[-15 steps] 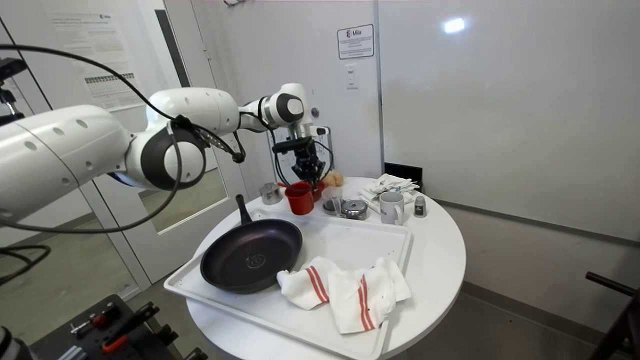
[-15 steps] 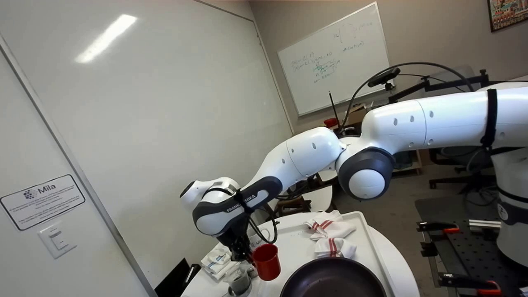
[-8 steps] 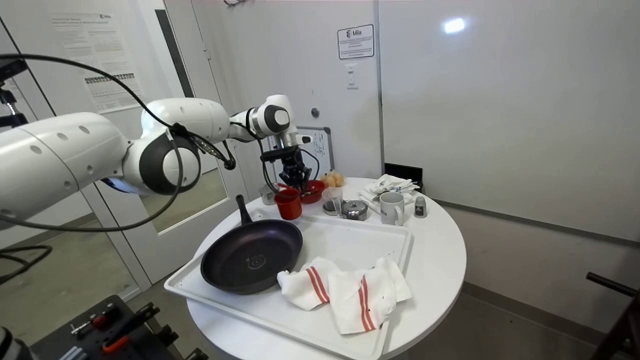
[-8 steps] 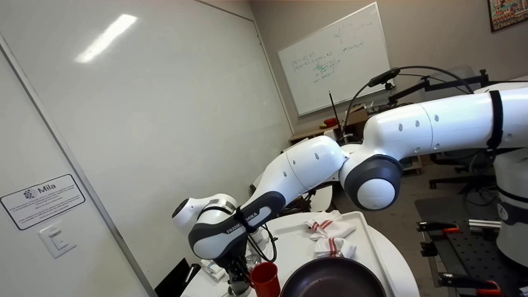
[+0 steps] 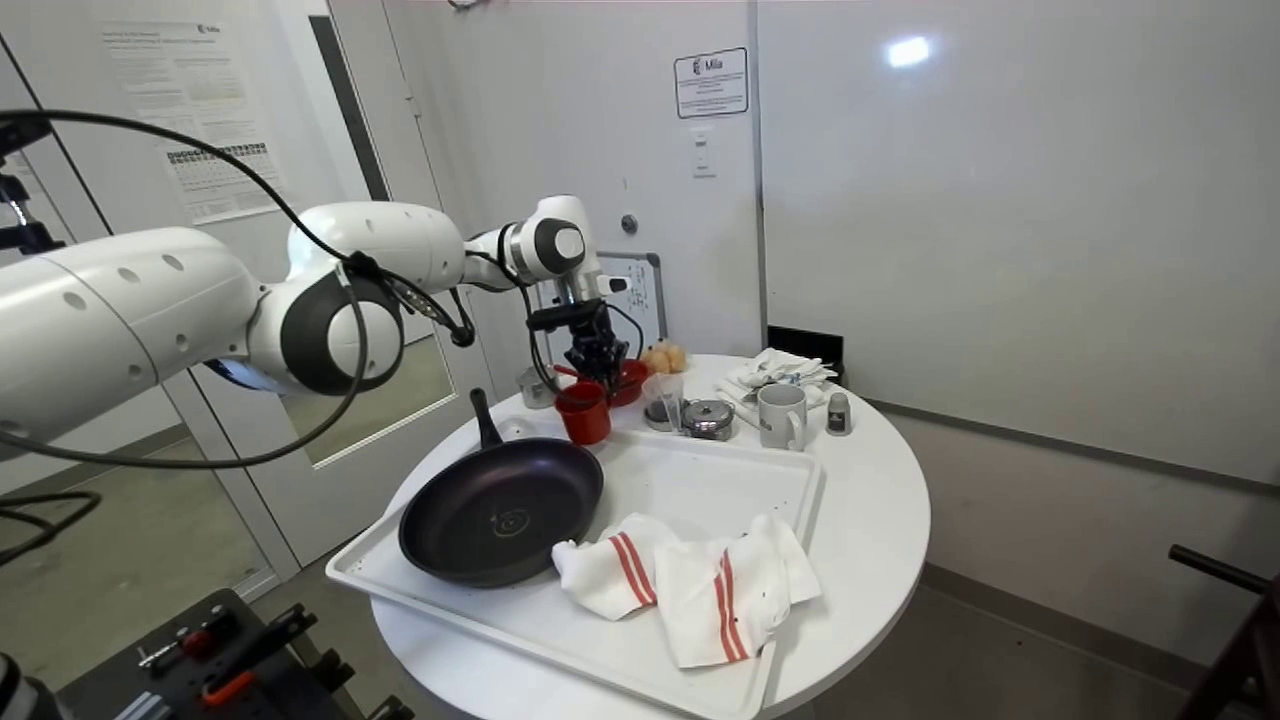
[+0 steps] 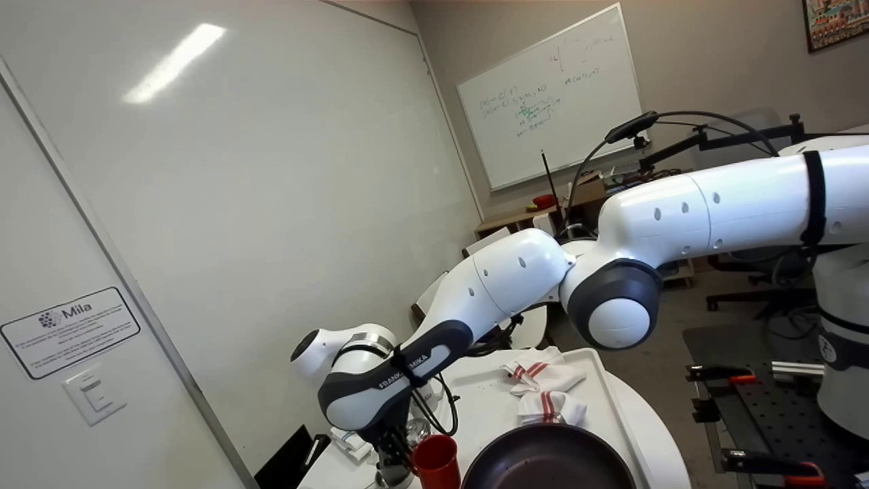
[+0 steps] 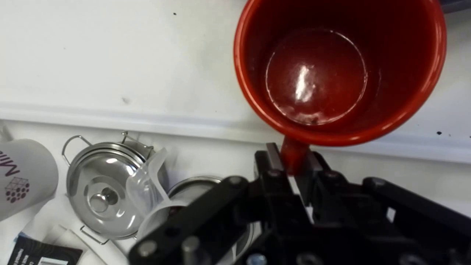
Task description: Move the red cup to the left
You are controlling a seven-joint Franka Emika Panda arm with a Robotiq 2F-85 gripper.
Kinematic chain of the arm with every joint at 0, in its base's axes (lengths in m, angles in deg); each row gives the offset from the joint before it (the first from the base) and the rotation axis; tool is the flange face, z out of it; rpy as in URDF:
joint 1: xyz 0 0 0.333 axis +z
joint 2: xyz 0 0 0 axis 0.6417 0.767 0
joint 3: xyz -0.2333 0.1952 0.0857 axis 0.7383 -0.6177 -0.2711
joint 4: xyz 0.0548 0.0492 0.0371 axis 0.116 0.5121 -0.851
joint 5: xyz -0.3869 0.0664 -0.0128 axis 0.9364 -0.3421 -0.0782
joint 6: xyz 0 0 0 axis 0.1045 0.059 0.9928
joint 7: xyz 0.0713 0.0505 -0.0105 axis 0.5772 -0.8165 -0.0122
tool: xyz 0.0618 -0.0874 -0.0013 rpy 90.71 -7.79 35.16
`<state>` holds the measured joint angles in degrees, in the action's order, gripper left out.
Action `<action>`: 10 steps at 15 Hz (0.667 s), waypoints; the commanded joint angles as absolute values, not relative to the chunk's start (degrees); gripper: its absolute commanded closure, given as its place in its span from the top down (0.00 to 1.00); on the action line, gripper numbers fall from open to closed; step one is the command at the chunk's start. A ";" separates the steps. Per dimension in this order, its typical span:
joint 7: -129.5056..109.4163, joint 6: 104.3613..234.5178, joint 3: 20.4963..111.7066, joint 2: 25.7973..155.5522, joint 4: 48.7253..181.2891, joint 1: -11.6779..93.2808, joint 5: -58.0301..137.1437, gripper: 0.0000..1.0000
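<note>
The red cup (image 7: 316, 77) is upright, its mouth facing my wrist camera. My gripper (image 7: 293, 161) is shut on its handle (image 7: 293, 156), which sits between the two fingertips. In both exterior views the cup (image 5: 584, 416) is at the tray's back edge, close to the black frying pan (image 5: 500, 510). Whether its base touches the tray cannot be told. In an exterior view the cup (image 6: 436, 462) is cut by the bottom edge, left of the pan (image 6: 548, 465).
A wider red bowl (image 5: 631, 388) stands behind the gripper. A clear plastic cup (image 5: 664, 398), a lidded steel pot (image 5: 708, 420) and a white mug (image 5: 782, 414) line the tray's back (image 5: 710, 485). A metal cup (image 5: 537, 388) is on the far left. Striped towels (image 5: 735, 600) lie in front.
The gripper has come down with the red cup in it and shifted left in an exterior view, then edged slightly back right. More of the red bowl now shows. The grip is unchanged.
</note>
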<state>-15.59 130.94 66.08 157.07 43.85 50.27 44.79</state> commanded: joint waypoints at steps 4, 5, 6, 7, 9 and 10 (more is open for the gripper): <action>-12.45 133.48 66.62 158.72 42.66 49.67 44.68 0.04; -12.03 133.48 66.73 158.87 42.71 49.61 44.73 0.04; -11.71 133.50 67.00 159.19 42.80 49.53 44.92 0.04; -11.34 133.90 67.03 158.23 44.78 49.46 44.93 0.04; -10.55 133.60 67.19 158.39 45.43 49.23 45.12 0.04; -10.32 133.47 67.26 158.43 45.82 49.17 45.20 0.04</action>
<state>-11.83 132.94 66.77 158.44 44.77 49.36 44.83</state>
